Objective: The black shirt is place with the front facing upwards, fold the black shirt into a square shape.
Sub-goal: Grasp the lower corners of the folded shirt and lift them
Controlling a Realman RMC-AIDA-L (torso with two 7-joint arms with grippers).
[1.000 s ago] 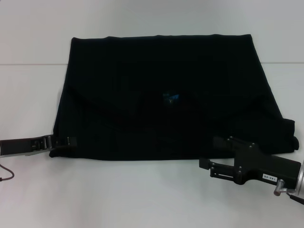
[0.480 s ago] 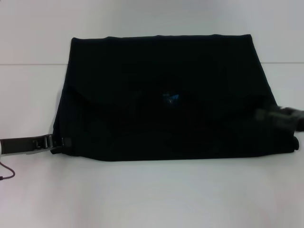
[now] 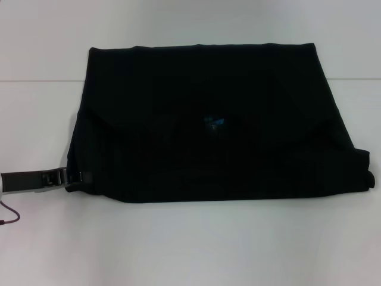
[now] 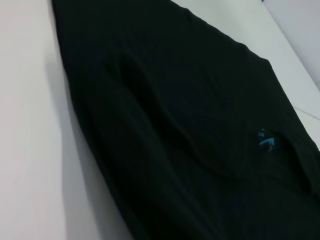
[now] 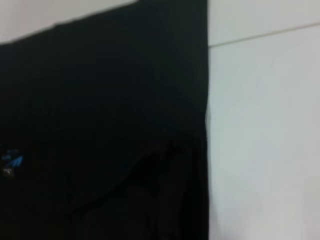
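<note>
The black shirt (image 3: 178, 89) lies on the white table as a wide folded slab, with its small blue neck label (image 3: 213, 123) showing near the middle. My left gripper (image 3: 80, 177) sits at the shirt's near left corner, its tip over the fabric edge. In the left wrist view the black shirt (image 4: 165, 100) fills most of the picture, with the label (image 4: 265, 140) on it. The right wrist view looks down on the shirt's (image 5: 100, 125) side edge and the label (image 5: 11, 159). My right gripper is out of view.
White table (image 3: 190, 244) surrounds the shirt, with a seam line (image 3: 36, 81) running across the far part. A thin cable (image 3: 7, 214) hangs by the left arm at the left edge.
My right arm, at the shirt's near right corner one second ago, has pulled away to the right and left the head view. The left gripper has hardly moved.
</note>
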